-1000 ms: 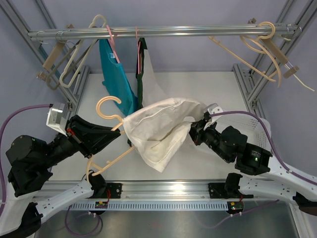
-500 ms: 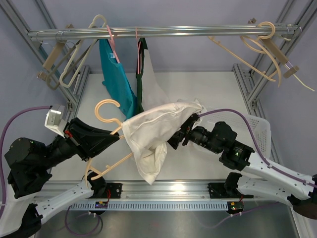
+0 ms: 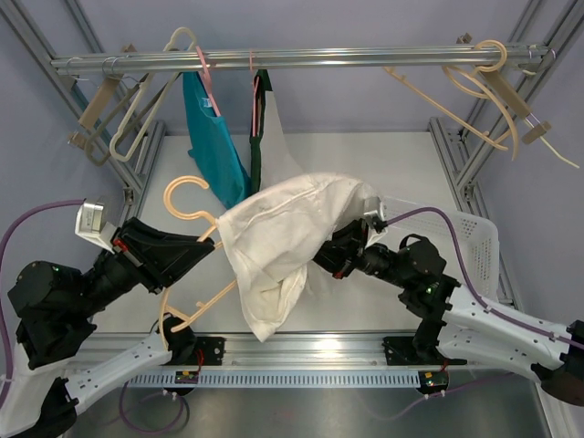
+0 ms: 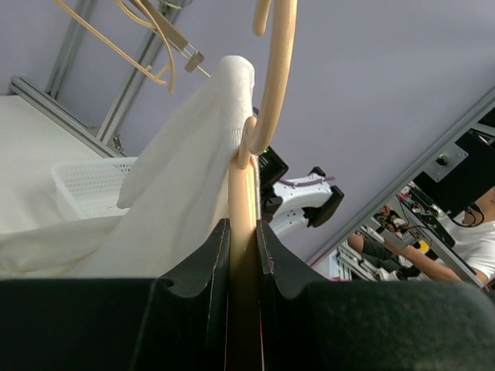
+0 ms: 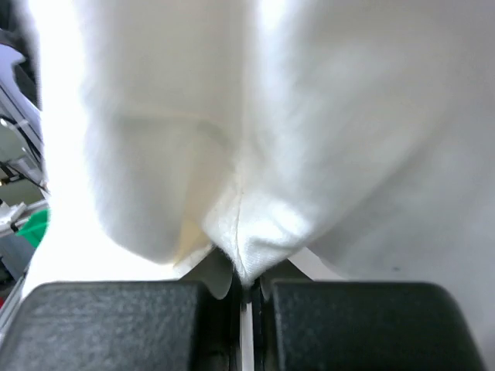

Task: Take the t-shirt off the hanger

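White t-shirt (image 3: 274, 242), pinched by right tool (image 5: 246, 282), draped lengthwise toward near edge; left tool (image 4: 242, 232) clamping cream hanger (image 4: 241, 193), hook far-left.

t-shirt (image 3: 274, 242) on hanger (image 3: 186, 180), centre | basket (image 3: 479, 239) right of t-shirt | rail (image 3: 301, 59) behind both

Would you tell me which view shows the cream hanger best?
Top external: the hanger shows hook to arm, held in the left gripper. Left wrist shows only its neck and hook; right wrist shows just the t-shirt.
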Motion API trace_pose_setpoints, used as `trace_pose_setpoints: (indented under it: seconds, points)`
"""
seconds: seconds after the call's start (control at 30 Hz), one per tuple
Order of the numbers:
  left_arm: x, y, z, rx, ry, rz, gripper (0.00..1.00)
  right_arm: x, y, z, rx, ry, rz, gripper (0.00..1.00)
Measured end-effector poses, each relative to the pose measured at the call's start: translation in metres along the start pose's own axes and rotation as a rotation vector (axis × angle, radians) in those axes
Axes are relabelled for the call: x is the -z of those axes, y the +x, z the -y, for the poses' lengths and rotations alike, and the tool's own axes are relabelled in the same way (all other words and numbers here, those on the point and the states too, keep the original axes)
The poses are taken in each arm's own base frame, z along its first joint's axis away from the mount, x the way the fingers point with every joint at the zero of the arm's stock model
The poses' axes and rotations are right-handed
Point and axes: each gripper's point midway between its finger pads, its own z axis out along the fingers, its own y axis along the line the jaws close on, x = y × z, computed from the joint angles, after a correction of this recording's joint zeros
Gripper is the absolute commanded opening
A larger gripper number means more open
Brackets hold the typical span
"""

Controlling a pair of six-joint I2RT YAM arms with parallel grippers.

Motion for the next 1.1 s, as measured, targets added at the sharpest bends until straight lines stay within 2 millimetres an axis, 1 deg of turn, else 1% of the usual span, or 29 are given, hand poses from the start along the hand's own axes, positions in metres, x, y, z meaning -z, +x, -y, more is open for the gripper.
trace_pose_setpoints:
  seconds: [0.07,0.17,0.27,0.33,0.37,0.47,0.57,0.67,0.73,0.77,0.8,0.83,0.9,0.97,1.03,1.1]
  points:
    - [0.002,-0.006,-0.002,-0.015,-0.018,0.028,0.00,0.008,-0.012,-0.005,0.002,-0.002,0.034,0.00]
    - [0.008,-0.014,-0.005,-0.039,-0.058,0.054,0.00,0.022,-0.028,-0.003,0.021,0.047,0.073,0.00]
    - [0.016,-0.018,-0.011,-0.066,-0.115,0.054,0.00,0.031,-0.043,0.008,0.061,0.143,0.078,0.00]
    - [0.025,-0.020,-0.014,-0.085,-0.156,0.048,0.00,0.029,-0.065,0.016,0.102,0.222,0.082,0.00]
    - [0.030,-0.022,-0.015,-0.094,-0.172,0.049,0.00,0.026,-0.078,0.020,0.127,0.263,0.085,0.00]
    - [0.044,-0.026,-0.017,-0.115,-0.214,0.054,0.00,0.016,-0.131,0.030,0.202,0.384,0.125,0.00]
    - [0.055,-0.025,-0.019,-0.123,-0.237,0.050,0.00,0.014,-0.184,0.036,0.275,0.504,0.165,0.00]
    - [0.061,-0.020,-0.023,-0.122,-0.252,0.037,0.00,0.021,-0.245,0.033,0.344,0.604,0.222,0.00]
    - [0.062,-0.017,-0.025,-0.121,-0.256,0.031,0.00,0.028,-0.286,0.026,0.384,0.655,0.274,0.00]
    - [0.061,-0.015,-0.027,-0.120,-0.256,0.031,0.00,0.030,-0.296,0.025,0.393,0.666,0.287,0.00]
    - [0.061,-0.013,-0.028,-0.120,-0.259,0.025,0.00,0.038,-0.320,0.021,0.422,0.706,0.316,0.00]
    - [0.061,-0.010,-0.032,-0.122,-0.272,0.015,0.00,0.044,-0.334,0.020,0.437,0.732,0.342,0.00]
    - [0.060,-0.001,-0.042,-0.119,-0.302,-0.014,0.00,0.057,-0.353,0.020,0.475,0.789,0.372,0.00]
    - [0.058,0.009,-0.051,-0.115,-0.325,-0.046,0.00,0.070,-0.360,0.024,0.508,0.847,0.378,0.00]
    - [0.055,0.018,-0.060,-0.111,-0.344,-0.071,0.00,0.080,-0.363,0.033,0.537,0.910,0.376,0.00]
    - [0.053,0.027,-0.068,-0.107,-0.358,-0.097,0.00,0.086,-0.358,0.048,0.564,0.976,0.352,0.00]
